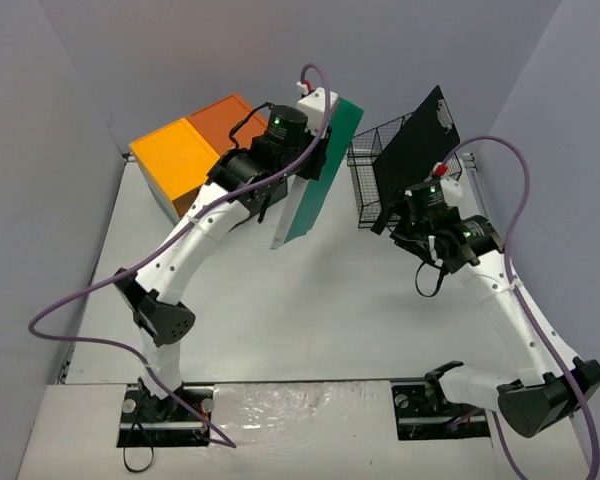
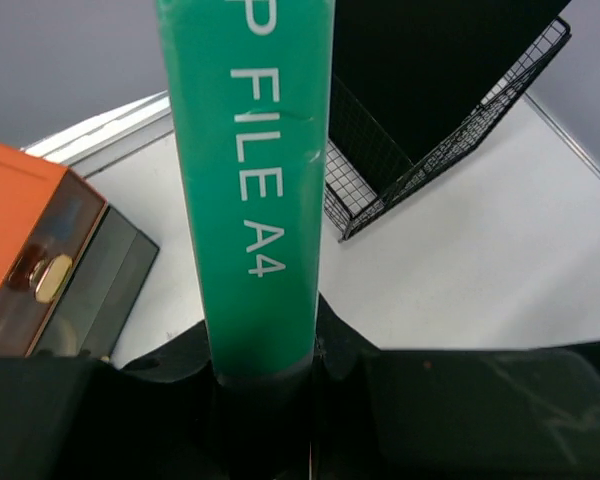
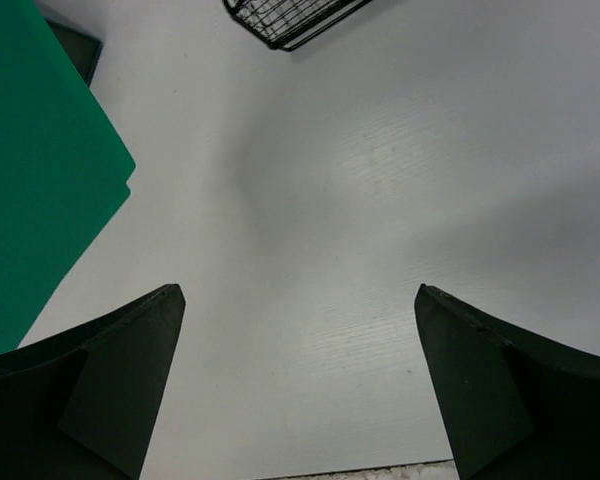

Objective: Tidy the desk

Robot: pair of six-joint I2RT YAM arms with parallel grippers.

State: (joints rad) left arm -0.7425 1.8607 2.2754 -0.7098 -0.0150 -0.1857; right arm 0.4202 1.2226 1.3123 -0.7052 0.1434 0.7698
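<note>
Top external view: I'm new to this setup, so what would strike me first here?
A green file folder gripped by its spine in the left gripper, at the desk's far middle. To its right a black clipboard stands tilted in a black wire basket; at the far left corner sits an orange-topped drawer chest.

The right gripper (image 3: 295, 292) looks down on the white worktop (image 3: 400, 190), its two dark fingers (image 3: 115, 385) rising from the bottom corners of the view, spread wide with nothing between them but bare surface. A green folder (image 3: 30, 170) fills the left side, its lower corner pointing toward the middle; whether it touches the worktop cannot be told here. Behind its top edge shows a dark sliver (image 3: 77, 48), too small to identify. A corner of a black wire basket (image 3: 290, 18) stands at the top edge
</note>
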